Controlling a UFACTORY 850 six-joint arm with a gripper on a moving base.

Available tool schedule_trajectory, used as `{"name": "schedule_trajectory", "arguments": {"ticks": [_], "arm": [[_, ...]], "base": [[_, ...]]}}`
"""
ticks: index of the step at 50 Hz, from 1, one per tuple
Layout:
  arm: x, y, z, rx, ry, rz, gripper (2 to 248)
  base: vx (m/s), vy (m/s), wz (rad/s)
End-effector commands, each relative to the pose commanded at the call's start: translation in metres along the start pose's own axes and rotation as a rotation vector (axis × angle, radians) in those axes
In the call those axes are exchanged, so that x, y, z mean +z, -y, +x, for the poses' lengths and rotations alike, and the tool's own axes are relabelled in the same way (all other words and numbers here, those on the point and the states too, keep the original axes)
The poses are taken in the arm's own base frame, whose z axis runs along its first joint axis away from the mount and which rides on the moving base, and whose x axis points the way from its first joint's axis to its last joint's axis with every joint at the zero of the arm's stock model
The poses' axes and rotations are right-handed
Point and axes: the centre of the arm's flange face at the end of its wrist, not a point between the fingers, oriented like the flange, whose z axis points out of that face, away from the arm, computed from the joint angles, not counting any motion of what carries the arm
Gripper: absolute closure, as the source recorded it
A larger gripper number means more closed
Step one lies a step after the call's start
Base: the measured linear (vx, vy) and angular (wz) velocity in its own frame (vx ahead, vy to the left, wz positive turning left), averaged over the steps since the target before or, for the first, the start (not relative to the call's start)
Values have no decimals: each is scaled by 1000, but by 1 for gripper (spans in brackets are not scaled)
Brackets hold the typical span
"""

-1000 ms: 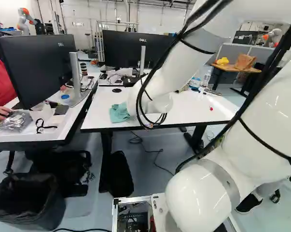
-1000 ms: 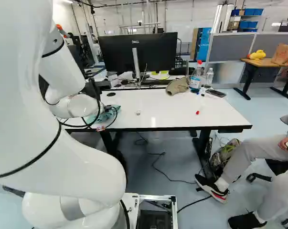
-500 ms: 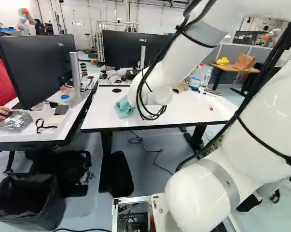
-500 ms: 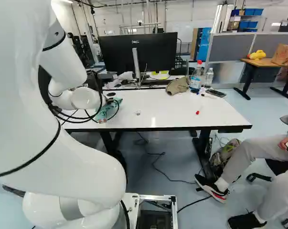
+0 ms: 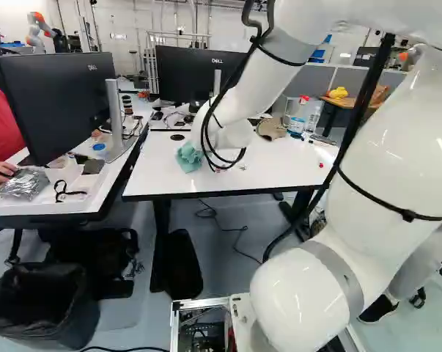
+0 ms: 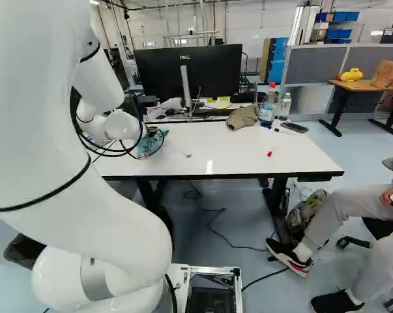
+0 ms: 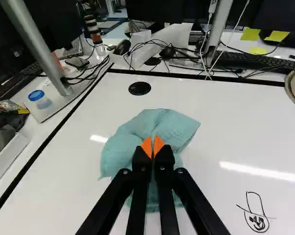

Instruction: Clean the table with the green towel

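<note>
Though near edge (image 5: 169,196), towel (image 7: 122,151) amid space

White wall (image 6: 268,29) behind grey partitions (image 6: 313,64)

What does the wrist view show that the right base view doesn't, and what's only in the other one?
Only the wrist view: the small tub with a blue lid.
Only the right base view: the clear plastic bottle with a red cap.
Both: the crumpled blue-green cloth towel and the white table with black edges under it.
</note>
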Motion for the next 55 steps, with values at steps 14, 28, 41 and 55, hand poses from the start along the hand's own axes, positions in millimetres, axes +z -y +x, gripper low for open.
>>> {"name": "schedule_trajectory", "arguments": {"ticks": [14, 28, 41, 55], "arm": [[25, 9, 14, -7, -3, 13, 225], [45, 23, 25, -20, -7, 35, 225], [46, 24, 25, -21, -7, 37, 225], [54, 24, 17, -22, 15, 35, 225]], "base": [[0, 0, 0], [0, 0, 0], [0, 0, 0], [0, 0, 0]]}}
